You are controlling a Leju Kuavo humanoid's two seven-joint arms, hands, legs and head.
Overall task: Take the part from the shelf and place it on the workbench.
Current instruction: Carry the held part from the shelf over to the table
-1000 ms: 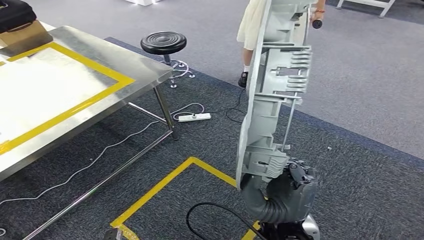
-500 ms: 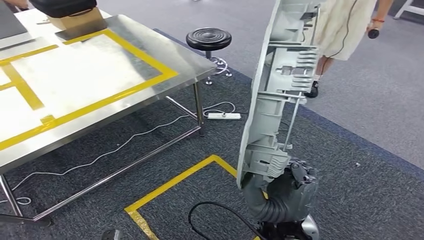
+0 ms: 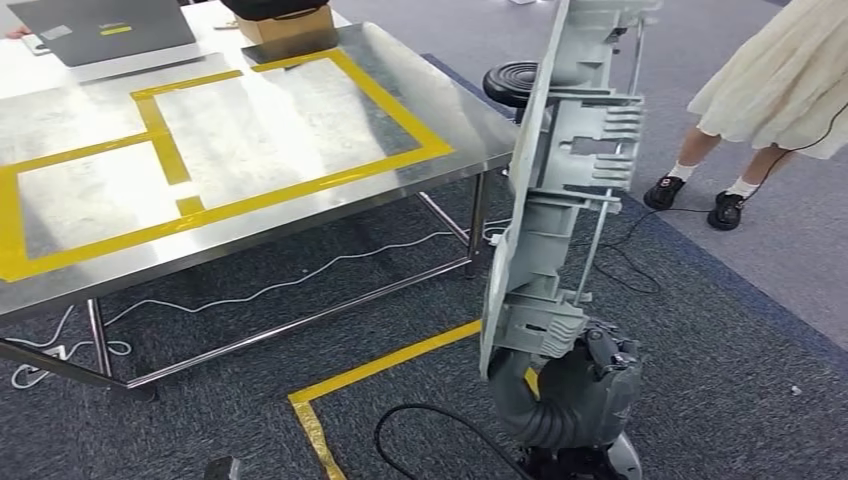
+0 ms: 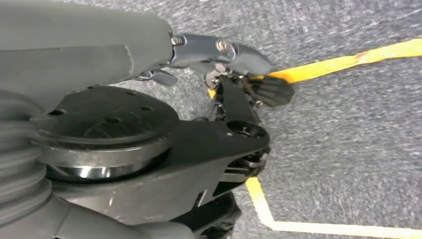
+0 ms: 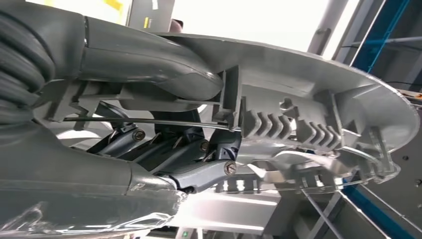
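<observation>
One steel workbench (image 3: 250,215) fills the far left, its top marked out with yellow tape (image 3: 300,190); a laptop (image 3: 100,30) and a cardboard box (image 3: 285,25) sit at its far edge. White cable (image 3: 290,282) trails over the dark carpet beneath it. Near centre, a yellow floor line (image 3: 385,368) forms a corner, with a black cable (image 3: 430,412) looping beside it. Left hand (image 4: 239,84) hangs over the carpet, holding nothing; fingers loosely curled, whether parted or closed I cannot tell. A black stool (image 3: 510,82) stands just past the bench's right corner, partly hidden by the part. Right of centre, the right hand (image 3: 585,375) grips the near, lower end of the part (image 3: 560,200), a long grey ribbed moulding held upright, well apart from the bench top. Wrist view: fingers (image 5: 199,174) wrap its ribs, thumb lying along the inner face. Far right, a person (image 3: 790,90) in a pale skirt stands.
</observation>
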